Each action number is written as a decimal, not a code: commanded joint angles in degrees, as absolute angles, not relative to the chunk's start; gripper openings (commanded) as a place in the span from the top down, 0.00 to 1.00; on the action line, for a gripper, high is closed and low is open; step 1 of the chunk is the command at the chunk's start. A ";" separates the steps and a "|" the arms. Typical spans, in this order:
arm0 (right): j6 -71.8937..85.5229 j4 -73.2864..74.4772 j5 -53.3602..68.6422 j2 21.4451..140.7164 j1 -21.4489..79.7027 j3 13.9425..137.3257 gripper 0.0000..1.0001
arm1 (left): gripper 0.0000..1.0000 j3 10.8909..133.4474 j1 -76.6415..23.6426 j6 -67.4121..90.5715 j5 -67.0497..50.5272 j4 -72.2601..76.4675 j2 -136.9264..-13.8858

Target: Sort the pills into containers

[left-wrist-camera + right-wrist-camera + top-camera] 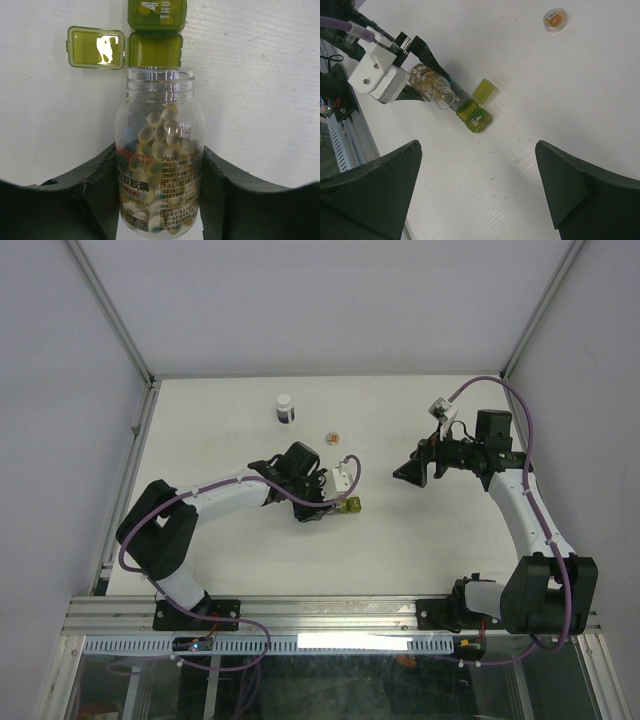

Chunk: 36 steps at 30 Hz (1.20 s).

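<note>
My left gripper (159, 152) is shut on a clear uncapped bottle (160, 150) full of pale yellow pills (161, 131). The bottle lies tilted with its mouth right at the containers (154, 50), of which two joined yellow-green cubes show. The nearer cube is open, its lid (96, 47) flipped aside. The farther cube (157, 14) is closed. In the right wrist view the bottle (432, 85) meets the containers (475, 114) at its mouth. My right gripper (478, 145) hangs open and empty above the table, well to the right of them (412, 472).
A white-capped dark bottle (285, 408) stands at the back of the table. A small round clear cap with orange contents (334, 437) lies near it, also seen from the right wrist (555, 20). Metal frame rails run along the table's left edge and its near edge.
</note>
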State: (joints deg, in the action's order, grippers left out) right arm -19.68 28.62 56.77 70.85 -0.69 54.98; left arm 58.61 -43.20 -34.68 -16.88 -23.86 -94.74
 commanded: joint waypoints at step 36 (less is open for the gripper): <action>-20.21 28.03 57.39 70.41 -1.57 57.74 0.00 | 1.00 70.52 -46.34 -36.73 -9.29 -35.23 -99.84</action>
